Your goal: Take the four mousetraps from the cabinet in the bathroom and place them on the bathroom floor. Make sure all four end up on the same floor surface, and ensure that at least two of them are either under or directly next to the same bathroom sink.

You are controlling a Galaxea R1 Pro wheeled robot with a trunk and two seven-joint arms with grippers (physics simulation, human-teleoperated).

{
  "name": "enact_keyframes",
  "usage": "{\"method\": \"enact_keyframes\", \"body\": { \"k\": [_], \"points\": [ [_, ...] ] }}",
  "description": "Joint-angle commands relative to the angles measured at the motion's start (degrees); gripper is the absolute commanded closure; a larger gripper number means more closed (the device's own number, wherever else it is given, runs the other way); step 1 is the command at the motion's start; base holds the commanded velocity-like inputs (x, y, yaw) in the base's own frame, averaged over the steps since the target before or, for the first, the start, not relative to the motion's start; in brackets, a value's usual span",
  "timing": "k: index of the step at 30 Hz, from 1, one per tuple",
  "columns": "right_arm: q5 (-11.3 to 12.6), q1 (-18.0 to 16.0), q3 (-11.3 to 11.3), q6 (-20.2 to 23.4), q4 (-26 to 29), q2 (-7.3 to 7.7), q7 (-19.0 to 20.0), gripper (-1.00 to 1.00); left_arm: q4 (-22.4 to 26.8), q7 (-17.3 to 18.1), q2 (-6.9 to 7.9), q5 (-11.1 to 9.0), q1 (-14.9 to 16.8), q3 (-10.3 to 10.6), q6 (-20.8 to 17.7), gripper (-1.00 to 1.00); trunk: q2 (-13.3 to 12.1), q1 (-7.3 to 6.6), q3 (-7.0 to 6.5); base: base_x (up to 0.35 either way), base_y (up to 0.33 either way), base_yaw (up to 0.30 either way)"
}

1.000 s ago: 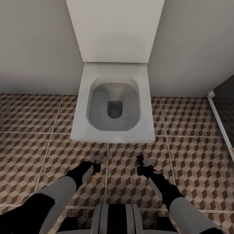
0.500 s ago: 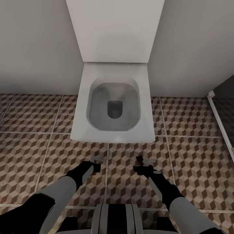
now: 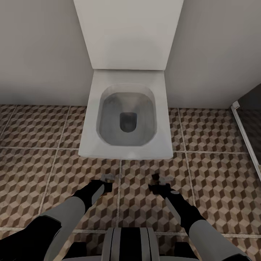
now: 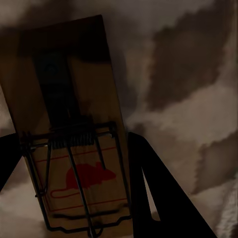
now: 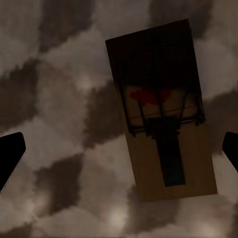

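two mousetraps at the grippers

the left gripper is gripping a mousetrap between its fingers. the right gripper is gaping, its mousetrap lying free on the tiled floor, near the toilet.

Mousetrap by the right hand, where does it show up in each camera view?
Head view: the mousetrap is a small dark brown patch on the cube-pattern floor, just ahead of the right hand and in front of the toilet.
Right wrist view: it lies flat on the tiles, between the wide-open fingers.
Left wrist view: this is another mousetrap, seemingly gripped by the left hand.
Shared landmark: the cube-pattern floor.
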State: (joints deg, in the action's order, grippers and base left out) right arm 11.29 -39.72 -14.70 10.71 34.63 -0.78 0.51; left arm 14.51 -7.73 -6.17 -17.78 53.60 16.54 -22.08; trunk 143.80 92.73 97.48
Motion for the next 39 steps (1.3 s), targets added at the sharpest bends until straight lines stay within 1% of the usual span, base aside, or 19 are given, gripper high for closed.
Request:
{"method": "enact_keyframes", "body": {
  "k": [1, 4, 8, 17, 24, 33, 35, 36, 37, 38, 39],
  "points": [
    [0.4, 0.0, -0.1, -0.1, 0.1, 0.02, 0.0, -1.0, -2.1, 3.7, 0.05, -2.2, -0.1, 0.7, -0.1, 1.0, 0.0, 0.03, 0.03, 0.0, 0.0, 0.0],
    [0.4, 0.0, -0.2, -1.7, 0.1, 0.02, 0.0, -1.0, -2.1, 3.8, 0.1, -2.2, -0.1, 0.7, -0.1, 1.0, 0.0, 0.03, 0.03, 0.0, 0.0, 0.0],
    [0.4, 0.0, -0.3, -2.6, 0.1, 0.07, 0.0, -1.0, -1.9, 3.9, 0.07, -2.2, -0.1, 0.8, 0.1, 1.0, 0.0, 0.03, 0.03, 0.0, 0.0, 0.0],
    [0.4, 0.0, -0.3, -2.8, 0.1, 0.21, 0.0, -1.0, -1.4, 4.0, -0.02, -2.2, -0.1, 0.8, 0.2, 1.0, 0.0, 0.03, 0.03, 0.0, 0.0, 0.0],
    [0.5, 0.0, -0.4, -4.7, 0.1, 0.13, 0.2, -1.0, -1.4, 4.0, -0.07, -2.2, -0.1, 0.8, 0.3, 1.0, 0.0, 0.03, 0.03, 0.0, 0.0, 0.0],
    [0.5, 0.0, -0.5, -5.2, 0.1, 0.0, 0.2, -1.0, -1.3, 4.0, -0.07, -2.2, -0.1, 0.7, 0.6, 1.0, 0.0, 0.03, 0.03, 0.0, 0.0, 0.0],
    [0.4, 0.0, -1.1, -5.2, 0.1, -0.01, 0.2, -1.0, -1.3, 4.0, -0.07, -2.2, -0.1, 0.7, 1.1, 1.0, 0.0, 0.03, 0.03, 0.0, 0.0, 0.0],
    [0.4, 0.0, -2.1, -5.3, 0.1, -0.01, 0.2, -1.0, -1.2, 4.0, -0.07, -2.2, -0.1, 0.7, 1.6, 1.0, 0.0, 0.03, 0.03, 0.0, 0.0, 0.0],
    [0.4, 0.0, -2.5, -5.3, 0.1, -0.01, 0.2, -1.0, -1.2, 4.0, -0.07, -2.2, -0.1, 0.7, 1.7, 1.0, 0.0, 0.03, 0.03, 0.0, 0.0, 0.0],
    [0.4, 0.0, -3.9, -5.8, 0.1, 0.04, 0.2, -1.0, -1.2, 4.0, -0.07, -2.2, -0.1, 0.7, 2.0, 1.0, 0.0, 0.03, 0.03, 0.0, 0.0, 0.0],
    [0.4, 0.0, -4.3, -6.2, 0.1, 0.03, 0.1, -1.0, -1.2, 4.0, -0.07, -2.2, -0.1, 0.7, 2.0, 1.0, 0.0, 0.03, 0.03, 0.0, 0.0, 0.0]
  ]
}}
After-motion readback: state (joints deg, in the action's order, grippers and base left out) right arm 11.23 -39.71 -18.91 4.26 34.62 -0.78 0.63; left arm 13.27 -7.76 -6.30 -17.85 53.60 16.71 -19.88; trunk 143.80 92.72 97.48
